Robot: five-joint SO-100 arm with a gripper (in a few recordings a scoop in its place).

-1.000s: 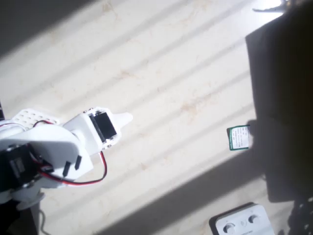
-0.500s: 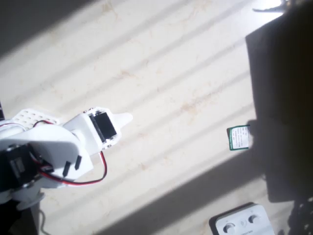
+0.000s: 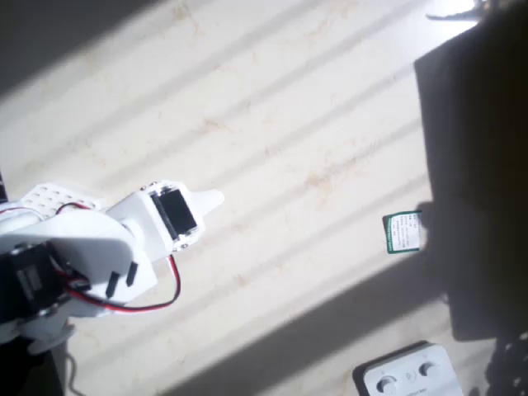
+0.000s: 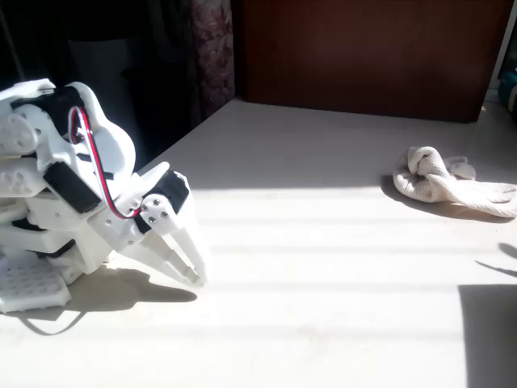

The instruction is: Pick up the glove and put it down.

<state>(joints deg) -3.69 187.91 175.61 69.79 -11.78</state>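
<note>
The glove (image 4: 449, 183) lies crumpled and twisted in a heap on the far right of the counter (image 4: 323, 267) in the fixed view, cream-white, partly in sun and partly in shade, with one end trailing off toward the right edge of the picture. It rests on the counter surface with nothing touching it.

Well apart from it, at the left of the fixed view, the white arm sits folded low over its base. The gripper (image 4: 191, 271) points down and to the right, its tips just above or at the counter; the two fingers lie close alongside each other with only a narrow gap, and nothing is held between them. A red wire (image 4: 95, 174) loops over the arm's upper joint.

In the overhead view the gripper (image 3: 210, 200) shows as a pale tip jutting rightward from the arm at the lower left, above the bare, sun-striped counter (image 3: 289, 124). A small green-and-white label card (image 3: 403, 232) lies on the counter to the right of centre, at the edge of a dark shadow. At the bottom right a white plastic box (image 3: 408, 374) with round knobs sits partly cut off by the picture's edge.
</note>
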